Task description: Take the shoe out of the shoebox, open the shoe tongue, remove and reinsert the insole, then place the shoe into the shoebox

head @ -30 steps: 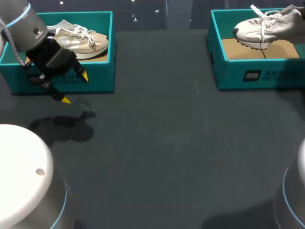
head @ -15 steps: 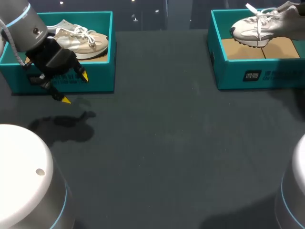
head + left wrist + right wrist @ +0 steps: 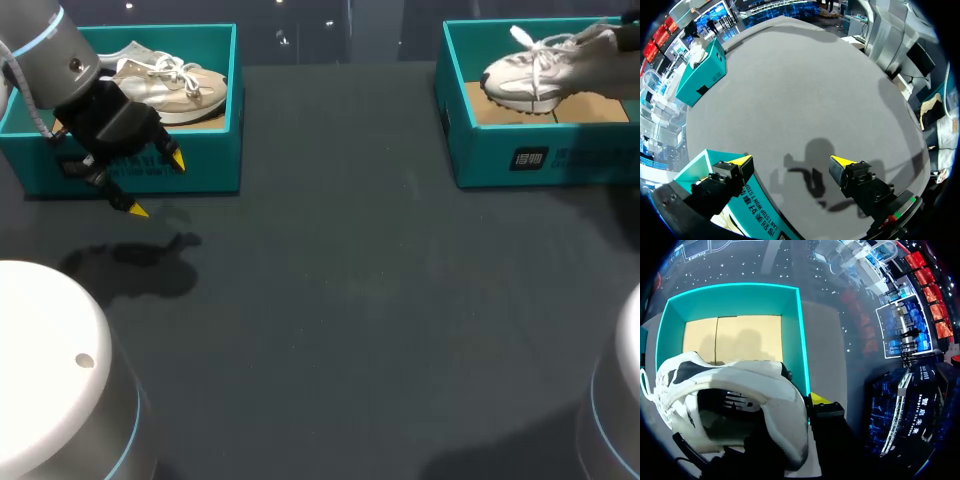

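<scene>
A white shoe (image 3: 540,70) hangs over the right teal shoebox (image 3: 530,160), its toe toward the box's left wall. In the right wrist view my right gripper (image 3: 796,405) is shut on the shoe (image 3: 740,385) at the heel collar. One yellow-tipped finger (image 3: 817,399) lies outside the heel and the other is hidden inside. Below the shoe lies the box's cardboard floor (image 3: 735,340). My left gripper (image 3: 157,185) stands open and empty in front of the left shoebox (image 3: 200,165), close to its front wall (image 3: 747,210). In its own view the left gripper (image 3: 791,161) faces bare table.
A beige shoe (image 3: 170,85) lies inside the left shoebox. The dark table (image 3: 360,300) stretches between the two boxes. The right box (image 3: 697,75) shows far ahead of the left gripper.
The white shoe has shifted slightly left and lower over the right box, still held by my right gripper. The left arm has not moved.
</scene>
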